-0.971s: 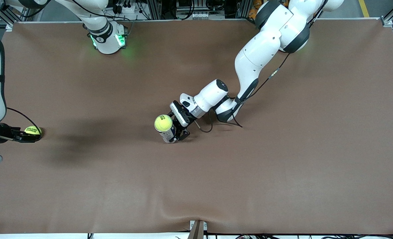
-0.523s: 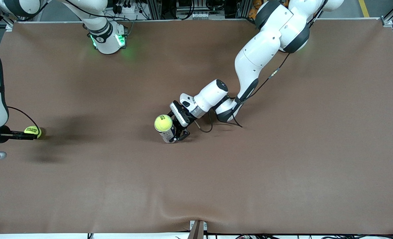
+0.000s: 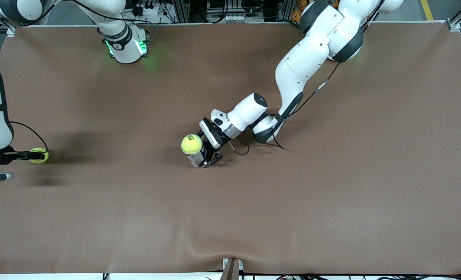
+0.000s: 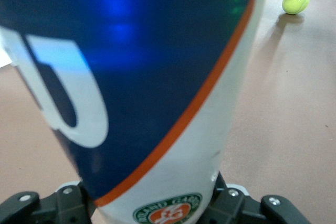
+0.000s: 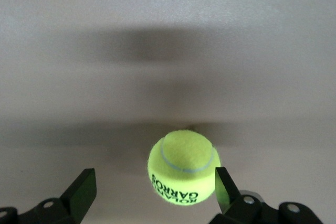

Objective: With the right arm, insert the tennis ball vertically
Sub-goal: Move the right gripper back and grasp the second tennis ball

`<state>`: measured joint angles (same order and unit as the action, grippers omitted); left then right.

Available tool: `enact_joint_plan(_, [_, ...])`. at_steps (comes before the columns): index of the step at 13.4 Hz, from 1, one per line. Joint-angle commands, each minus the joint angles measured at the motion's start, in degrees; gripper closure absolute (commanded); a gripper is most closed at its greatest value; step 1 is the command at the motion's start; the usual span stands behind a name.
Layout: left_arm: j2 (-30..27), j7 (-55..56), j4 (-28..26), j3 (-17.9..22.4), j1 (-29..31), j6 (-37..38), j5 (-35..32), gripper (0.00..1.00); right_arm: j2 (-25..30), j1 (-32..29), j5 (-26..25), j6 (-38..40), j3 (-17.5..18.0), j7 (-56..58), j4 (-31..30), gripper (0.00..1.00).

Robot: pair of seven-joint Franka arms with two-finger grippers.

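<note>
Status, dial set on the front view (12 toward the bases, 6 toward the camera):

- Right gripper [image 3: 27, 156] is at 9 o'clock, out at the right arm's end of the table [image 3: 292, 214], down low over the brown surface. Its jaws are spread wide.
- Tennis ball [image 3: 39, 155] lies on the table below the right gripper's fingers [image 5: 83, 192] and isn't clamped. In the right wrist view the ball [image 5: 184, 167] appears close to one finger, with clear space to the other. Black lettering shows on the side of the ball toward the wrist camera. A shadow lies right by the ball.
- Left gripper [image 3: 209, 152] is near dial centre, slightly toward 9, closed around the can [image 3: 197, 158] low on its body.
- Can stands upright on the table. The left wrist view shows the can [image 4: 157, 77] with a blue upper part, an orange stripe and a white base with a round logo.
- Second ball [image 3: 191, 144] sits in the can's open top.
- Tennis ball and can are well apart. From the left wrist camera the tennis ball [image 4: 295, 1] shows small in the distance.
</note>
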<state>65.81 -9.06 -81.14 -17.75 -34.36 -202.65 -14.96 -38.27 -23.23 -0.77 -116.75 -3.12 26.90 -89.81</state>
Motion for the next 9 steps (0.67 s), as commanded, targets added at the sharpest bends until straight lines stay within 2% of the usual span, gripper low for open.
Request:
enact_joint_plan(1, [0.72,-0.26,0.46,0.44,-0.71,-0.73,1.33,0.2,0.56,-1.82,-2.48,-1.99,1.1,5.24,-1.77,0.0])
enact_joint_plan(4, [0.63,-0.17,0.46,0.44,-0.71,-0.73,1.33,0.2,0.03,-2.44,-2.57,-2.07,1.1,5.97,-2.3,0.0])
enact_joint_plan(9, [0.63,-0.17,0.46,0.44,-0.62,-0.73,1.33,0.2,0.03,-2.97,-3.45,-6.8,1.1,7.9,-5.28,0.0])
